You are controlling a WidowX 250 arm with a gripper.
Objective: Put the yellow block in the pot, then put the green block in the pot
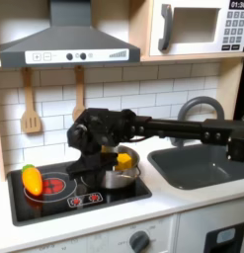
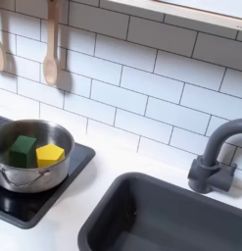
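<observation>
Second exterior view gives us the silver pot (image 2: 29,169) on the black hob (image 2: 24,206), with the green block (image 2: 23,150) and the yellow block (image 2: 50,154) lying side by side inside it, touching, the green one toward the second exterior view's left. From the first exterior view we see the black gripper (image 1: 91,148) low over the hob just beside the pot, but we cannot tell how far its jaws are parted or whether they grip anything. We read "01:30" on the microwave (image 1: 198,28) display; an orange-yellow toy vegetable (image 1: 32,179) lies on the hob at the first exterior view's left.
</observation>
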